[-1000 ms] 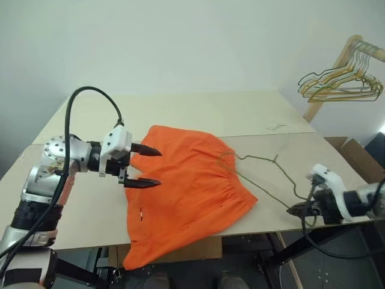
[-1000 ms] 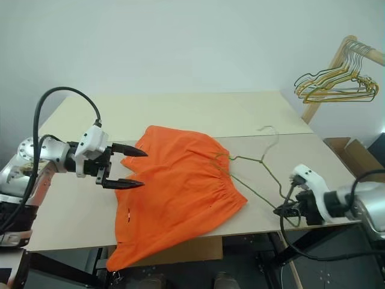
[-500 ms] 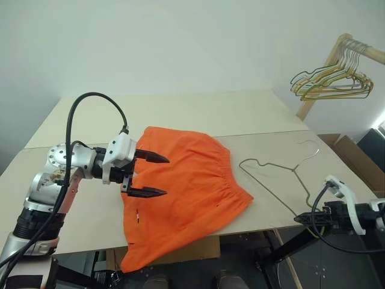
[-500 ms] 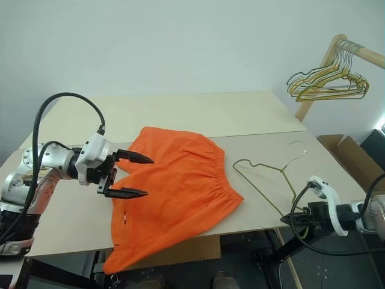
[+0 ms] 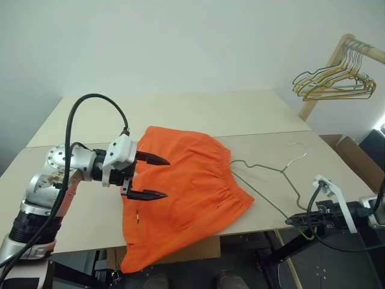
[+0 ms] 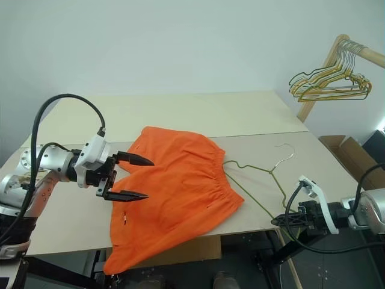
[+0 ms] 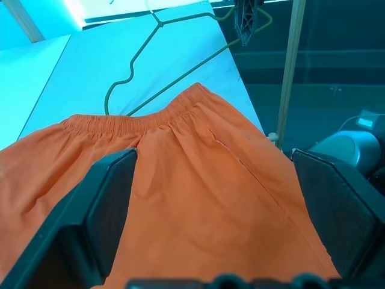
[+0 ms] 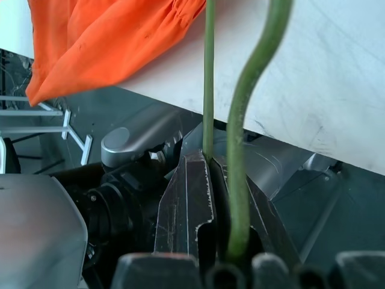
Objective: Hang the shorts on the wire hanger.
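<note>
The orange shorts point(image 5: 186, 192) lie flat on the table point(image 5: 198, 114), with one leg hanging over the front edge. My left gripper point(image 5: 166, 178) hovers open over their left side, holding nothing; the left wrist view looks across the shorts point(image 7: 198, 198) to the waistband. The thin greenish wire hanger point(image 5: 258, 165) lies on the table to the right, its left corner at the waistband and its hook pointing away. At the table's front right edge my right gripper point(image 5: 289, 221) is shut on the hanger's near corner. The right wrist view shows the wire point(image 8: 240, 120) clamped between the fingers.
A bunch of yellow and green hangers point(image 5: 334, 81) hangs on a wooden rack at the back right. A cardboard box point(image 5: 355, 156) stands on the floor beside the table's right end. A seam runs across the table behind the shorts.
The hanger's left corner lay over the waistband a second ago, drew away to the right, and is now back at the waistband's edge. The right gripper has rolled. The left gripper has moved a little to the right and toward the front edge.
</note>
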`<act>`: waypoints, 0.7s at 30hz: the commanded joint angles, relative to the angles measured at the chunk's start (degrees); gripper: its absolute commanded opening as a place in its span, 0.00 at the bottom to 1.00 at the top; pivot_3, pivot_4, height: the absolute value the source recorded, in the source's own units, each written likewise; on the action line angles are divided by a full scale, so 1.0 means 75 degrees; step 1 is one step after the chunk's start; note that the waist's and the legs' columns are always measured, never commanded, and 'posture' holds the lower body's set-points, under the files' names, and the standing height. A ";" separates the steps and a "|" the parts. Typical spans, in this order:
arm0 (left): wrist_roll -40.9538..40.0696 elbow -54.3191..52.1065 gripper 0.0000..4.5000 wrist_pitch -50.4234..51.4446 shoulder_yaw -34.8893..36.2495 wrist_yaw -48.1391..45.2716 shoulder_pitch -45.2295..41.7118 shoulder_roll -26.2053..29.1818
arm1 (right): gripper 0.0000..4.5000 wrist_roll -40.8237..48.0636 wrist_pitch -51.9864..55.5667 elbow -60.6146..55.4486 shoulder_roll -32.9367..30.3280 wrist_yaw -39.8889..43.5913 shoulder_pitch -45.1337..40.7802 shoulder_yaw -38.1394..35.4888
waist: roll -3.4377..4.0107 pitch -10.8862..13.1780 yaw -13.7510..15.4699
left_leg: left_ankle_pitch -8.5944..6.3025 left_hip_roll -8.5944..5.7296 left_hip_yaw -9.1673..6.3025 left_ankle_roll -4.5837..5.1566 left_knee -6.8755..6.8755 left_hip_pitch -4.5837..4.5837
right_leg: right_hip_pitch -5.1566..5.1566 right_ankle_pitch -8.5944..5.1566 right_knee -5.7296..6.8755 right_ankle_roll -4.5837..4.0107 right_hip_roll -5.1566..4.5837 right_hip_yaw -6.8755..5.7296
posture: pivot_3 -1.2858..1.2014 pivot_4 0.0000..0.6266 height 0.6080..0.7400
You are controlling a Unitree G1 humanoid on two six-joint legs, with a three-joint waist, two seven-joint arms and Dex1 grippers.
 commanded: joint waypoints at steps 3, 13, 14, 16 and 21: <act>-0.0177 -0.0379 0.99 0.0074 0.0279 0.0091 0.0144 0.0239 | 0.00 0.0278 -0.0458 -0.0449 -0.0654 0.0782 0.0339 0.0160 | 0.0000 0.0000 0.0050 | 0.0000 0.0000 -0.0002 0.0000 0.0000 -0.0001 | 0.0000 0.0000 -0.0001 0.0001 -0.0001 0.0000 | 0.54 0.00 1.00; -0.0208 -0.0468 0.99 0.0044 0.0375 0.0181 0.0286 0.0392 | 0.00 -0.0198 -0.0613 0.0918 0.0274 0.0246 -0.1011 0.0724 | 0.0000 0.0000 0.0116 | 0.0000 0.0005 0.0000 0.0000 0.0000 0.0011 | 0.0001 0.0001 0.0000 0.0000 0.0006 0.0006 | 0.56 0.00 1.00; -0.0200 -0.0468 0.99 0.0034 0.0389 0.0186 0.0293 0.0403 | 0.00 -0.0263 -0.0613 0.1123 0.0407 0.0149 -0.1172 0.0748 | 0.0000 0.0000 0.0153 | 0.0000 0.0004 0.0002 0.0000 0.0000 0.0008 | 0.0000 0.0001 0.0000 -0.0001 0.0006 0.0006 | 0.56 0.00 1.00; -0.0190 -0.0452 0.99 0.0013 0.0410 0.0185 0.0300 0.0420 | 0.00 -0.0328 -0.0597 0.1464 0.0623 -0.0013 -0.1383 0.0725 | 0.0000 0.0000 0.0207 | 0.0000 0.0003 0.0006 0.0000 -0.0001 0.0003 | -0.0001 0.0001 0.0000 -0.0002 0.0006 0.0001 | 0.56 0.00 1.00; -0.0162 -0.0423 0.99 -0.0058 0.0406 0.0156 0.0329 0.0485 | 0.00 -0.0259 -0.0772 0.1064 0.0499 0.0359 -0.1246 0.0996 | 0.0000 0.0000 0.0428 | 0.0000 -0.0002 0.0012 0.0001 0.0000 -0.0010 | -0.0008 0.0002 -0.0005 -0.0001 0.0000 -0.0002 | 0.56 0.00 1.00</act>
